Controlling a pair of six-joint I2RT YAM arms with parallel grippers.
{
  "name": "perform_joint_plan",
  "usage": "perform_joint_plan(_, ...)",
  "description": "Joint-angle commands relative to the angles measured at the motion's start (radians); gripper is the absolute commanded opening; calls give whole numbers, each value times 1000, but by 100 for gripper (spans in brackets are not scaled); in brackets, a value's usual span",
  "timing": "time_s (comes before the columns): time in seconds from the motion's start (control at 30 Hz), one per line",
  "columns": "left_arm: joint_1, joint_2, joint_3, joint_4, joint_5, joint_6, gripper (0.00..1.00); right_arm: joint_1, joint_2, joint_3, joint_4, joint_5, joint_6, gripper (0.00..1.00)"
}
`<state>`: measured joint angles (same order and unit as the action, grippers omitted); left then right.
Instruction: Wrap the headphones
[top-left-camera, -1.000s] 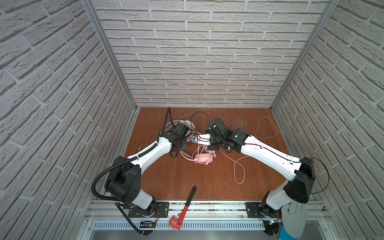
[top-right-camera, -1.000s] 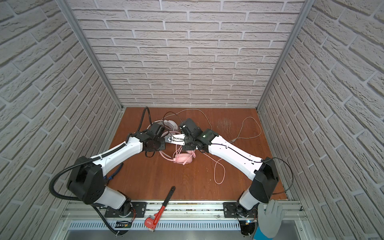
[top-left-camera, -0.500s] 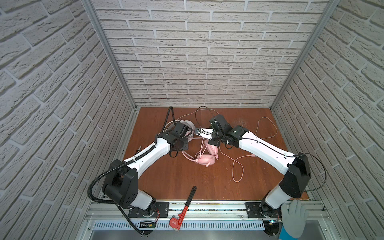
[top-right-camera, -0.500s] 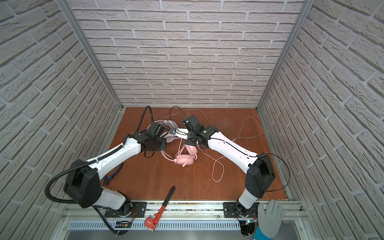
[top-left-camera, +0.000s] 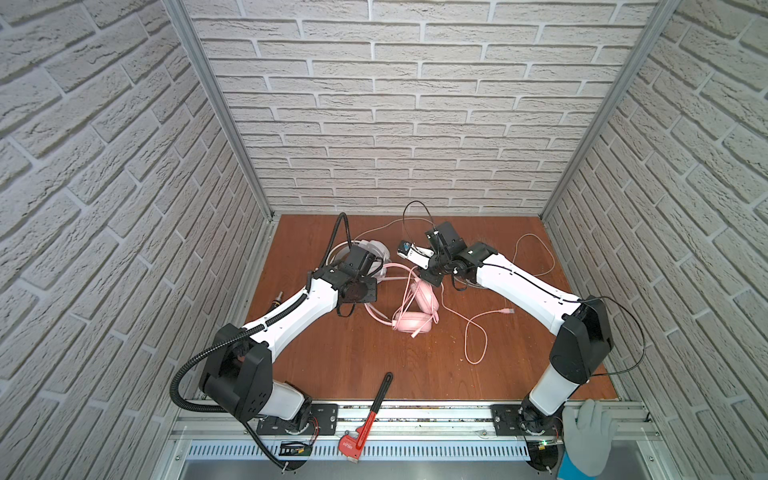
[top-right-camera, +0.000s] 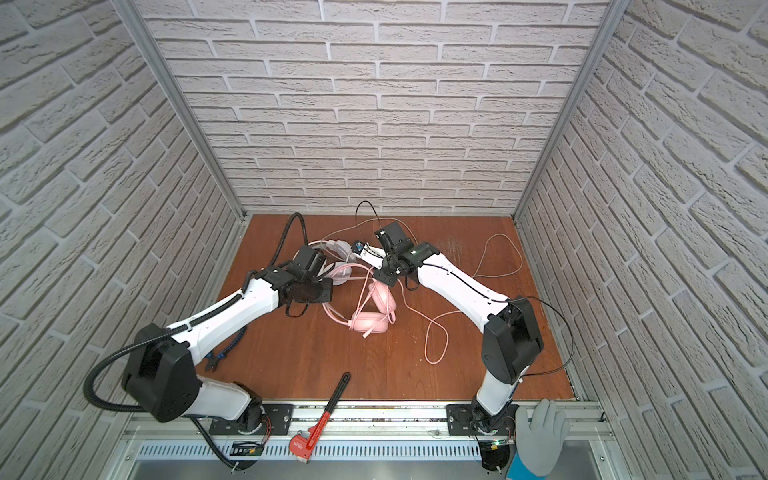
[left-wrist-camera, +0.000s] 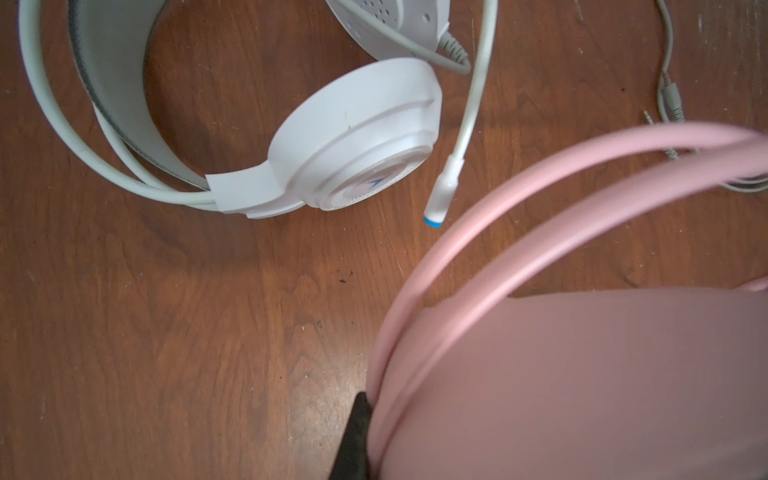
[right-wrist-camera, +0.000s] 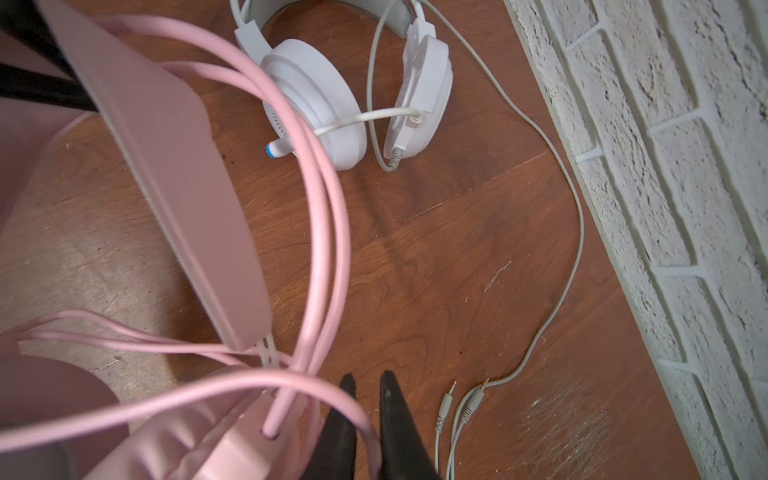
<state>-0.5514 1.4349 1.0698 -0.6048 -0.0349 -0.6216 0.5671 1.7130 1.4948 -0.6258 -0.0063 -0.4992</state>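
The pink headphones (top-left-camera: 415, 322) rest on their ear cups mid-table, headband raised. My left gripper (top-left-camera: 376, 266) is shut on that pink headband (left-wrist-camera: 540, 199); only one black finger (left-wrist-camera: 357, 436) shows against it. My right gripper (right-wrist-camera: 365, 380) hovers over a pink ear cup (right-wrist-camera: 216, 449). Its jaws stand slightly apart, and the pink cable (right-wrist-camera: 249, 382) runs between them. The rest of this cable (top-left-camera: 473, 332) trails loose on the wood to the right. The white headphones (top-left-camera: 374, 249) lie flat behind the left gripper, boom mic (left-wrist-camera: 446, 187) pointing at the pink band.
The white set's grey cable (top-left-camera: 536, 249) loops toward the back right, its jack plugs (right-wrist-camera: 461, 399) close to my right fingers. A red-and-black pipe wrench (top-left-camera: 372, 415) lies at the front edge. A gloved hand (top-left-camera: 586, 432) rests on the front rail. Brick walls close three sides.
My right gripper has drawn back toward the rear wall and its jaws have eased apart around the pink cable. The pink headband stands higher. The left gripper has kept its hold.
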Motion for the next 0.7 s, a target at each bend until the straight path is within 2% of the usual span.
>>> perform_joint_plan(0.0, -9, -39, 4, 52, 68, 20, 0, -25, 15, 30, 14, -21, 68, 15)
perform_joint_plan(0.23, -8, -59, -1, 60, 101, 23, 0, -65, 44, 15, 15, -29, 161, 16)
perform_joint_plan(0.67, 2, -87, -46, 121, 174, -12, 0, -142, 68, -142, 134, -114, 344, 19)
